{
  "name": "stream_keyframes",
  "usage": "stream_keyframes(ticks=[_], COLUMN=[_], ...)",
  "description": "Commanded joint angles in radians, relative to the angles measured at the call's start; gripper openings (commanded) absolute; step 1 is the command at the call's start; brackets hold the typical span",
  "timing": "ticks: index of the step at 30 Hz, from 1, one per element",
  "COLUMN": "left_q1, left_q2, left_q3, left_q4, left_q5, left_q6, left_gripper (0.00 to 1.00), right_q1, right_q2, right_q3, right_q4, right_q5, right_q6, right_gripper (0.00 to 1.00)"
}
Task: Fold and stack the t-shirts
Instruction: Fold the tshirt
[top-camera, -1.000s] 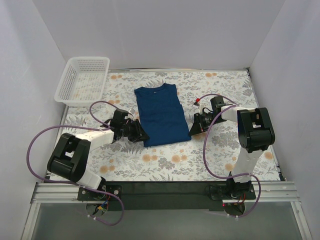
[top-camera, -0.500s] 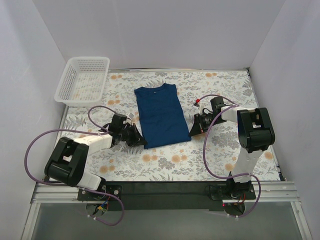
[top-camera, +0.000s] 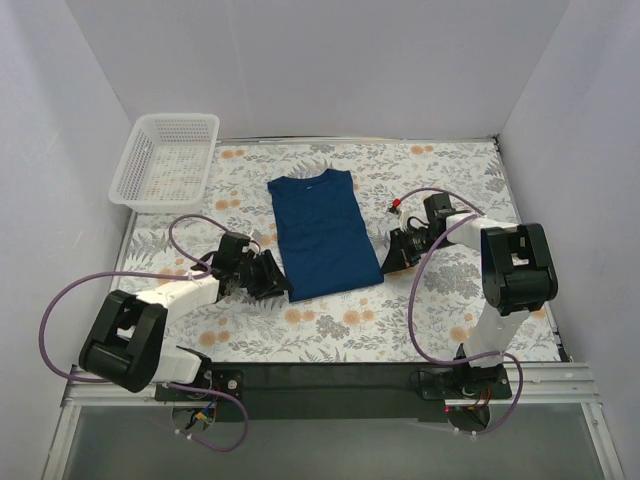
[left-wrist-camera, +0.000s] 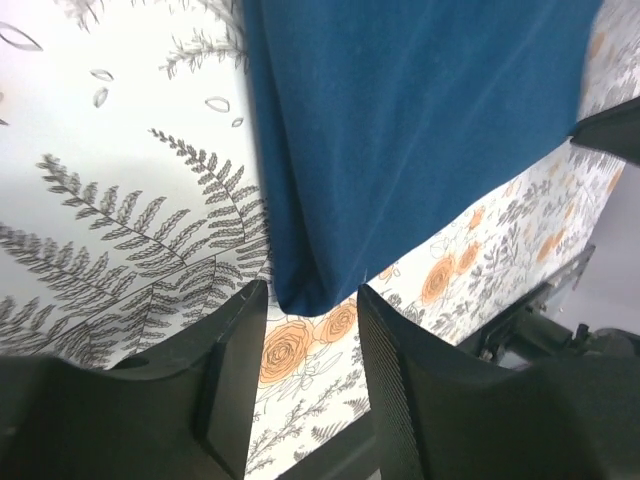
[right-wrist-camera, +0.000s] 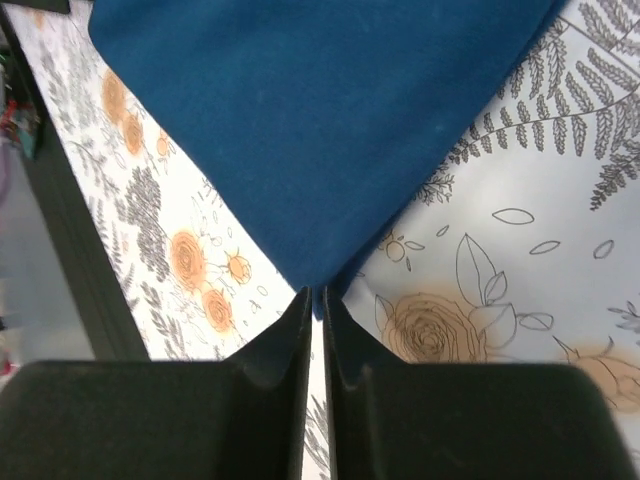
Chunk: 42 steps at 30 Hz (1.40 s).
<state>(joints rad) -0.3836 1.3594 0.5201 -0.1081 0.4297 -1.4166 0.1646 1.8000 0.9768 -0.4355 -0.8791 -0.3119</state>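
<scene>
We see one navy t-shirt (top-camera: 325, 233) lying flat in the middle of the bench (top-camera: 450, 180), on its cover printed with ferns and orange flowers. The shirt is folded in to a long, narrow shape, with its collar pointing to the far edge and its hem toward the near edge. The shirt sits slightly askew, its hem end drifting a little toward the right edge. The left gripper (top-camera: 275, 278) lies low on the bench at the shirt's near left corner. In the left wrist view its two dark fingers (left-wrist-camera: 230, 380) stand apart, and the tip of that corner rests in the gap between them, touched by neither as far as we can tell. The right gripper (top-camera: 392, 258) lies just as low at the near right corner. In the right wrist view its fingers (right-wrist-camera: 270, 370) are drawn together to a thin slit, and the very point of the blue cloth runs in between their tips, so we read it as pinching that corner. Both arms reach in from the sides, each trailing a purple cable (top-camera: 60, 300). A white mesh basket (top-camera: 165, 158) stands in the far left corner of the bench, well apart from the shirt.
</scene>
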Motion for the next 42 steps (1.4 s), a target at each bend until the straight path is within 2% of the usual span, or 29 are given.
stream_keyframes(ticks=[1, 3, 4, 6, 8, 10, 11, 14, 15, 17, 18, 22, 29, 42], left_q1=[-0.003, -0.003, -0.005, -0.015, -0.023, -0.041, -0.049, -0.098, -0.132, -0.164, -0.202, -0.281, -0.362, -0.374], left_q2=[-0.106, -0.191, -0.219, -0.311, -0.367, -0.428, -0.443, -0.473, -0.471, -0.458, -0.450, -0.378, -0.295, -0.151], left_q3=[0.053, 0.064, 0.066, 0.064, 0.060, 0.055, 0.055, 0.073, 0.093, 0.098, 0.090, 0.037, -0.055, -0.048], left_q4=[-0.047, -0.080, -0.085, -0.085, -0.084, -0.071, -0.050, -0.024, -0.027, -0.048, -0.059, -0.094, 0.057, 0.127], left_q5=[-0.101, -0.120, -0.112, -0.094, -0.057, -0.019, 0.021, 0.078, 0.086, 0.118, 0.119, 0.049, -0.086, -0.118], left_q6=[0.045, 0.076, 0.123, 0.177, 0.270, 0.342, 0.416, 0.540, 0.658, 0.796, 0.941, 1.139, 1.229, 1.271], left_gripper=[0.40, 0.41, 0.43, 0.53, 0.62, 0.63, 0.63, 0.63, 0.63, 0.64, 0.66, 0.67, 0.64, 0.57], right_q1=[0.000, -0.002, 0.000, -0.002, 0.001, 0.006, 0.006, 0.027, 0.039, 0.085, 0.105, 0.118, 0.127, 0.167], right_q2=[-0.100, -0.169, -0.192, -0.241, -0.263, -0.274, -0.287, -0.310, -0.310, -0.289, -0.280, -0.249, -0.214, -0.163], right_q3=[-0.009, -0.004, 0.000, 0.011, 0.031, 0.040, 0.036, -0.012, -0.015, 0.000, 0.008, 0.031, 0.030, 0.031], right_q4=[-0.063, -0.075, -0.110, -0.126, -0.224, -0.322, -0.416, -0.465, -0.463, -0.460, -0.457, -0.442, -0.399, -0.298], right_q5=[0.052, 0.098, 0.123, 0.123, 0.082, -0.008, -0.032, -0.057, -0.048, -0.018, -0.014, -0.023, -0.003, 0.038], right_q6=[-0.131, -0.209, -0.337, -0.448, -0.680, -0.896, -1.141, -1.463, -1.496, -1.515, -1.514, -1.503, -1.460, -1.348], right_gripper=[0.14, 0.25, 0.29, 0.39, 0.44, 0.55, 0.60, 0.69, 0.70, 0.69, 0.68, 0.66, 0.63, 0.58])
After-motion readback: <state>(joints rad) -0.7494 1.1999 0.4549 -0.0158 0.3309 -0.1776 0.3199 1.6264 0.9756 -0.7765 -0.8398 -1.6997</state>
